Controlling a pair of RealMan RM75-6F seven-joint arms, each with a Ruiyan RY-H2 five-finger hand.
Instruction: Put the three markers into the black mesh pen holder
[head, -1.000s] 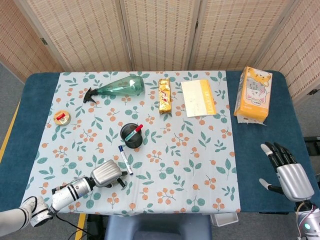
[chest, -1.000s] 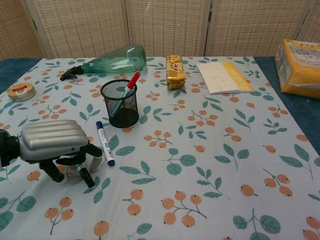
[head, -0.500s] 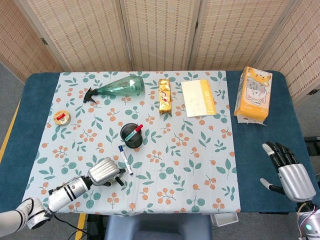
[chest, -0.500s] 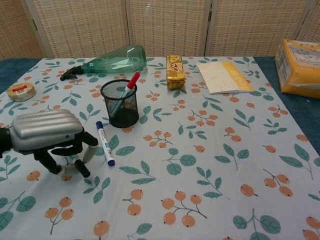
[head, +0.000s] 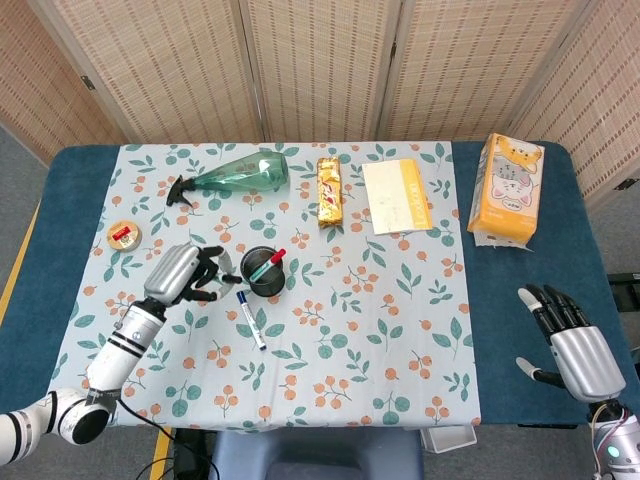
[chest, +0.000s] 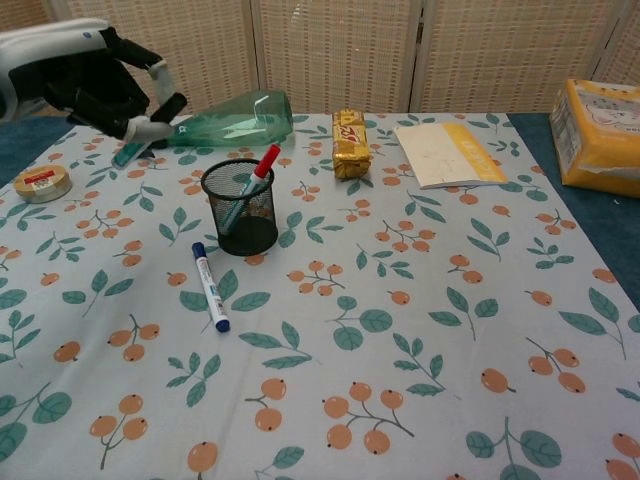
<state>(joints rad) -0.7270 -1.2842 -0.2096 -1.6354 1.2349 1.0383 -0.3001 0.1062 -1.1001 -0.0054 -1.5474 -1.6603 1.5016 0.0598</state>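
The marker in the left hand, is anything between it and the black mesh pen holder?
Nothing visible. The left hand holds the marker raised just left of the black mesh pen holder, whose open top holds only a red-capped marker leaning right.

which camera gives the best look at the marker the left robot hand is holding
The chest view. There the black-capped marker shows from the side, pinched in the left robot hand and raised above and left of the black mesh pen holder. In the head view the hand covers nearly all of it, so it can hardly be made out.
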